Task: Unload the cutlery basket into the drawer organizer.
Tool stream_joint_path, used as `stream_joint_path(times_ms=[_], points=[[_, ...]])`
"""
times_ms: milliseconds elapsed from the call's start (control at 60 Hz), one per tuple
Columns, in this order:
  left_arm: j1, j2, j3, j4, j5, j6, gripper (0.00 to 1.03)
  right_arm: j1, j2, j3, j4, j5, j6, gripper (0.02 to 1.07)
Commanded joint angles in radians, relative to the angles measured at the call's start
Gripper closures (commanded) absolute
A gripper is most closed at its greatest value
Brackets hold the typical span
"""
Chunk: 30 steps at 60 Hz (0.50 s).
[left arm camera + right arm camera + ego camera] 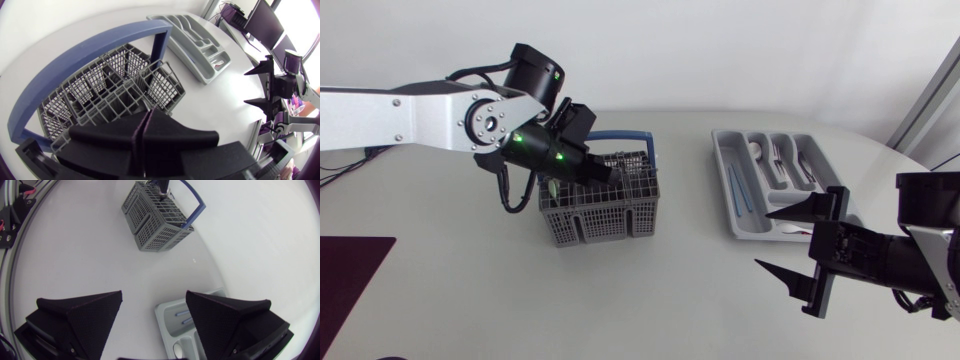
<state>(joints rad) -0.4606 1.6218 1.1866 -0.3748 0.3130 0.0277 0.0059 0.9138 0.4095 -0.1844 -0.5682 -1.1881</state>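
Note:
The grey wire cutlery basket [600, 210] with its blue handle [630, 137] stands left of the table's middle. My left gripper [610, 173] is at the top of the basket. In the left wrist view the gripper [149, 111] is shut, tips at a cell of the basket [100, 95]; I cannot see any cutlery between the fingers. The grey drawer organizer [720, 160] lies at the right and holds some cutlery [775, 160]. My right gripper [765, 238] hovers open and empty by the organizer's near end [167, 312], far from the basket [157, 217].
A dark mat [350, 275] lies at the table's front left corner. In the left wrist view the organizer [197, 45] lies beyond the basket, with my right gripper [265, 85] to its right. Bare white table lies between basket and organizer.

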Motion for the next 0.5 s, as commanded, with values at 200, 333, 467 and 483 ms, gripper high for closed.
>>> stream_joint_path(times_ms=[200,333,467,483], points=[[0.004,-0.100,-0.099,0.086,-0.002,-0.022,0.98,0.023,-0.015,-0.020,-0.010,0.016,0.036,0.15],[0.004,-0.140,-0.139,0.131,0.006,-0.022,0.98,0.023,-0.016,-0.020,-0.009,0.016,0.036,0.15],[-0.001,-0.175,-0.162,0.148,0.034,-0.022,0.98,0.025,-0.012,-0.021,-0.004,0.018,0.036,0.15],[-0.004,-0.180,-0.162,0.148,0.035,-0.022,0.98,0.025,-0.012,-0.021,-0.004,0.018,0.036,0.15]])
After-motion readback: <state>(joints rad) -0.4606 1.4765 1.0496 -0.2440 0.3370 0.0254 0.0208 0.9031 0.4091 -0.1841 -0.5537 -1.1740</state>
